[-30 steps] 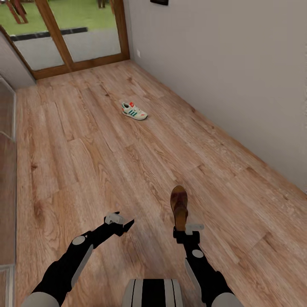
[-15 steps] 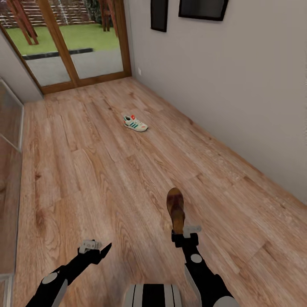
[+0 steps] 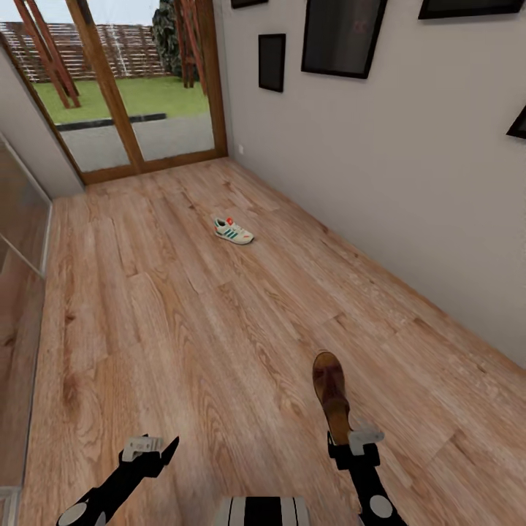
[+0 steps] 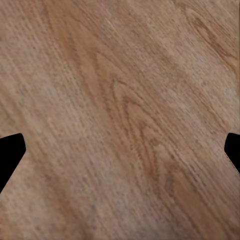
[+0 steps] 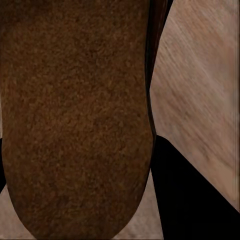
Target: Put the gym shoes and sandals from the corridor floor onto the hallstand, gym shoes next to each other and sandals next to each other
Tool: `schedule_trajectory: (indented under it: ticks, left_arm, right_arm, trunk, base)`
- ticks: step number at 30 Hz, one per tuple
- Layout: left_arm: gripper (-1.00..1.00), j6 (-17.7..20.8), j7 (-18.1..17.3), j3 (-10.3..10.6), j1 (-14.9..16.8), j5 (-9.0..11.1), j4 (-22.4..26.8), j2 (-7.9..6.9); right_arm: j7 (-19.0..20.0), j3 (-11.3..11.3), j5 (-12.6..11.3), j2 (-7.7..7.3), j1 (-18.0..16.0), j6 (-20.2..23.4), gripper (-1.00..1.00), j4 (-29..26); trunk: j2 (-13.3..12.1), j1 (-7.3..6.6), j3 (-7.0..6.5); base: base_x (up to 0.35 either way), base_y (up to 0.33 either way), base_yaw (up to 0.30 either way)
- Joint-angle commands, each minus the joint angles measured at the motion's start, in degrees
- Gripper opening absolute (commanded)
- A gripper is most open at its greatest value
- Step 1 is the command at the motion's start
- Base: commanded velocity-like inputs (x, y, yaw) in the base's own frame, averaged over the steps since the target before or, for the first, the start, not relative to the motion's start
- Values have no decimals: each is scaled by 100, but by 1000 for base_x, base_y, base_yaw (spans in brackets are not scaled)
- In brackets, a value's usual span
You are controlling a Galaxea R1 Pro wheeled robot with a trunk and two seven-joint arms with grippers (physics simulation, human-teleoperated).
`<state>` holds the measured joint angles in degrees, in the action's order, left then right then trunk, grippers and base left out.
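Two hands sit low in your head view. Your right hand (image 3: 349, 444) is clamped on the heel end of a dark brown leather sandal (image 3: 330, 392), which sticks out ahead of the fingers with its open, rounded toe pointing away from you and its footbed facing up. From the right wrist camera you look straight onto the sandal's grainy brown footbed (image 5: 75, 115), with the black of a finger (image 5: 195, 200) beside it and floor planks past the edge.

Your left hand (image 3: 155, 447) carries nothing; its two fingers stand wide apart, and in the left wrist camera a black fingertip (image 4: 9, 152) shows at each side with only bare planks between them. It hangs above the light brown wood-plank corridor floor (image 3: 183, 336), well apart from the sandal.

Further out, one cream-white lace-up gym shoe with green side stripes and a red-orange tongue tab (image 3: 233, 231) lies upright on the floor, near the pale wall (image 3: 409, 183) on your right that carries dark picture frames (image 3: 340, 36). Beyond it, wood-framed glass doors (image 3: 146, 80) close the corridor's far end, with lawn behind them.
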<state>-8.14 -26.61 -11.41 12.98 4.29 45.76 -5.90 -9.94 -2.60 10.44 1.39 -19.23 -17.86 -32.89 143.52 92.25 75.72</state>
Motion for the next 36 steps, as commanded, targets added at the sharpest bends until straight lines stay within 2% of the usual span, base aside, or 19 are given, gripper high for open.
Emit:
schedule_trajectory:
  ticks: [1,2,5,12,17,22,29,36]
  left_arm:
    - [100,-4,-35,-14,3,49,-15,1]
    - [100,-8,-32,-16,3,54,-26,1]
    - [100,-11,-8,-18,3,70,-37,-1]
    - [100,-19,53,-19,3,63,-44,-7]
    - [100,-21,329,-17,-5,53,-58,-8]
    - [100,-125,419,-11,-6,51,-66,8]
    - [100,-233,439,-10,1,53,-302,18]
    - [100,-240,438,-10,3,62,-335,18]
  right_arm:
    - [-55,-14,47,-17,89,-233,-100,81]
    - [-62,-9,45,-27,171,-463,-100,121]
    - [-62,1,46,-38,316,-731,-100,196]
    - [-58,6,40,-52,468,-820,-100,303]
    - [-58,5,31,-59,503,-837,-100,404]
    - [-60,5,22,-59,507,-841,-100,486]
    - [-67,5,20,-55,508,-976,-100,535]
    - [-69,5,21,-58,508,-1029,-100,545]
  trunk:
    - [0,-3,-29]
    - [-2,-6,-60]
    - [-6,-14,-153]
    - [-15,-32,-371]
    - [-22,-45,-527]
    - [-29,-58,-682]
    - [-309,-211,-870]
    - [-590,-365,-1059]
  base:
    - [0,0,0]
    - [0,0,0]
    - [0,0,0]
    - [0,0,0]
    - [0,0,0]
    - [0,0,0]
    - [0,0,0]
    - [0,0,0]
